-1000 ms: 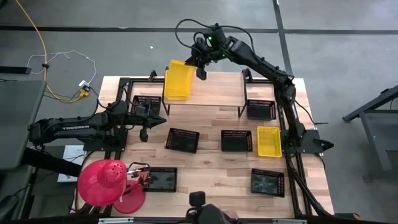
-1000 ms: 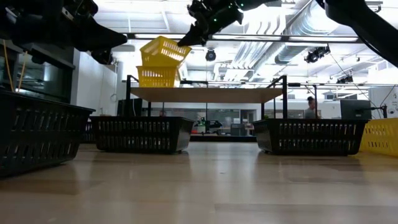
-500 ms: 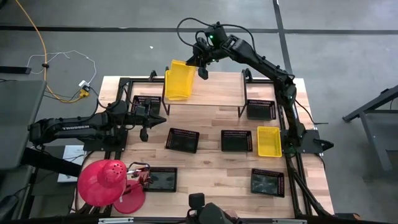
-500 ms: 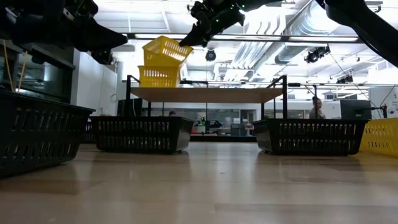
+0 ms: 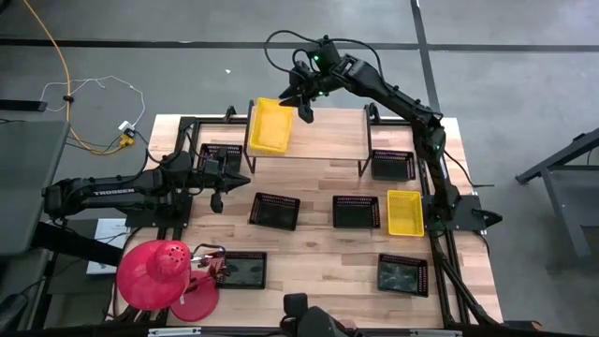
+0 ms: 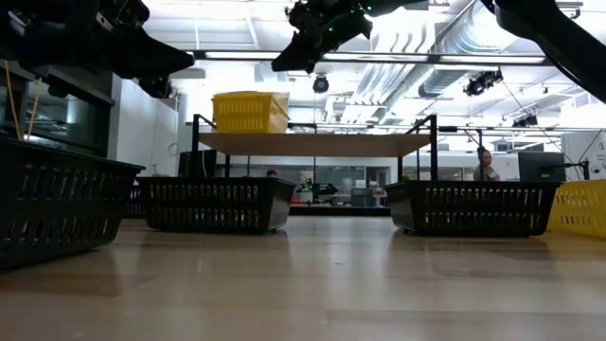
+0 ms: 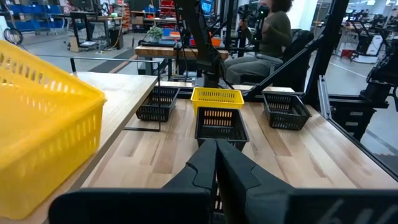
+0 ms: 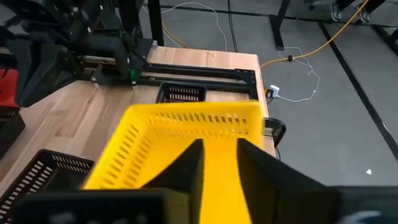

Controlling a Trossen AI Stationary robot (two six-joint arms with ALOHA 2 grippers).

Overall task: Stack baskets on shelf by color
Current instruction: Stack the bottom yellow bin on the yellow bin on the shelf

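A yellow basket (image 5: 269,126) lies level on the left end of the light wood shelf (image 5: 328,136). In the low view it sits nested on another yellow basket (image 6: 250,112), only its rim showing above. My right gripper (image 5: 302,103) hovers just above and to the right of this stack, open, and touches nothing; its fingers (image 8: 186,168) frame the basket below. My left gripper (image 5: 239,180) is shut and empty, held level over the table's left side near a black basket (image 5: 221,157).
Black baskets lie on the table (image 5: 275,211), (image 5: 357,212), (image 5: 392,165), (image 5: 402,274), (image 5: 241,270). A single yellow basket (image 5: 405,212) lies at the right. A red dome (image 5: 154,274) stands at the near left corner. A seated person (image 7: 267,37) shows beyond the table.
My right gripper has opened and let go of the yellow basket. The basket hung tilted, its right end raised over the yellow basket on the shelf; it has dropped and now lies level, nested on that basket. The gripper has stayed above it.
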